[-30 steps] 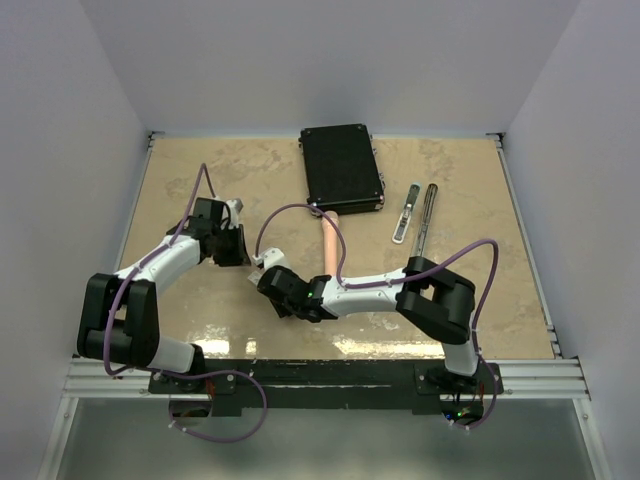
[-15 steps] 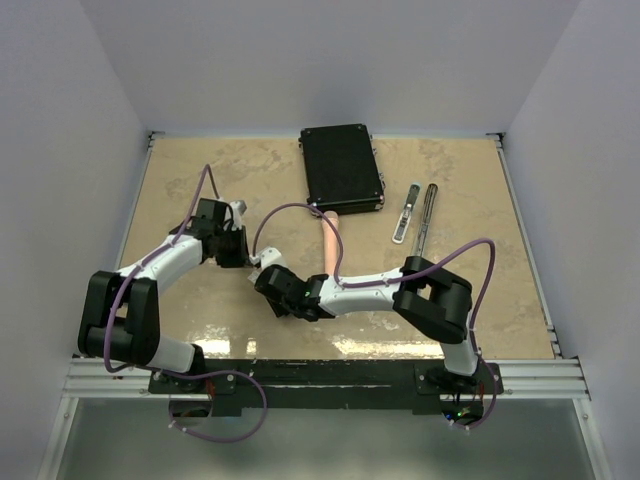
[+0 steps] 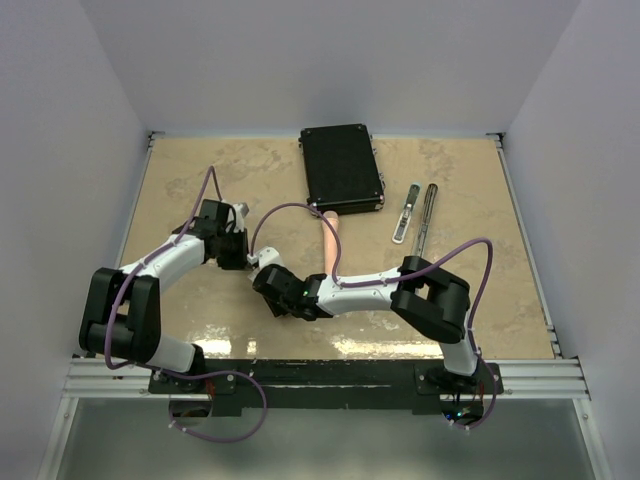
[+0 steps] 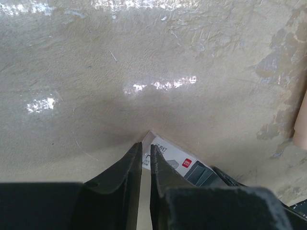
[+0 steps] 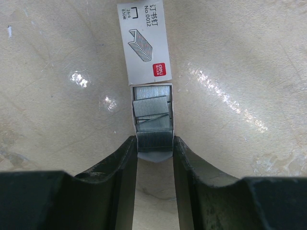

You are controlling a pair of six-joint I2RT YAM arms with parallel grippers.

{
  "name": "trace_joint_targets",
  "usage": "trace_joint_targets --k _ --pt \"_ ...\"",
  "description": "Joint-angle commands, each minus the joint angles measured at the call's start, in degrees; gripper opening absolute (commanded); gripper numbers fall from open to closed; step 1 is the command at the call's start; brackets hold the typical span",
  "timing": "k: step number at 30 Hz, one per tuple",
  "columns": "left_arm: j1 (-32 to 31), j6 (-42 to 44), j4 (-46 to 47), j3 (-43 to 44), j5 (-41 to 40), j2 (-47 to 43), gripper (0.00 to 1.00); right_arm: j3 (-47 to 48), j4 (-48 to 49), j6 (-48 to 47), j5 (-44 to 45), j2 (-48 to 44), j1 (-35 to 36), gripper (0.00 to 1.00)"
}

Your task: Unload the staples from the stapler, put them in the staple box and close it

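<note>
Grey staples (image 5: 152, 115) lie as short strips in the slid-out tray of a small white box (image 5: 144, 40) with a red mark. My right gripper (image 5: 154, 143) is shut on the near end of that tray, one finger against each side. From the opposite end, my left gripper (image 4: 146, 151) has its jaws nearly together on the corner of the box (image 4: 168, 154). Both the left gripper (image 3: 246, 260) and the right gripper (image 3: 266, 273) meet at the box (image 3: 262, 258) left of centre. The stapler's pink handle (image 3: 330, 240) lies apart behind them.
A black case (image 3: 342, 168) lies at the back centre. Two metal stapler parts (image 3: 405, 212) (image 3: 428, 215) lie at the back right. The right arm (image 3: 400, 285) stretches leftward across the near middle. The pink handle (image 4: 302, 120) shows at the right edge of the left wrist view.
The left gripper's jaws have narrowed onto the box's end. The right gripper has shifted slightly to the left, the left gripper slightly to the right.
</note>
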Motion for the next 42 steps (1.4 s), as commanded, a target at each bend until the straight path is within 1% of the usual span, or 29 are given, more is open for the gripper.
trace_joint_targets --k 1,7,25,36,42 --pt "-0.3 1.5 0.1 0.1 -0.6 0.5 0.17 0.9 -0.6 0.5 -0.7 1.5 0.0 0.31" --pt "-0.4 1.6 0.1 0.0 -0.7 0.5 0.15 1.3 0.1 1.2 -1.9 1.2 -0.1 0.31" --pt "-0.4 1.8 -0.2 0.4 -1.6 1.1 0.15 -0.9 0.8 2.3 -1.2 -0.2 -0.8 0.31" --pt "-0.4 1.8 0.0 0.2 -1.3 1.2 0.15 -0.3 1.6 2.3 -0.8 0.8 -0.9 0.31" --pt "-0.5 1.7 -0.1 0.4 -1.3 1.4 0.15 -0.7 3.3 1.8 -2.3 1.2 -1.1 0.31"
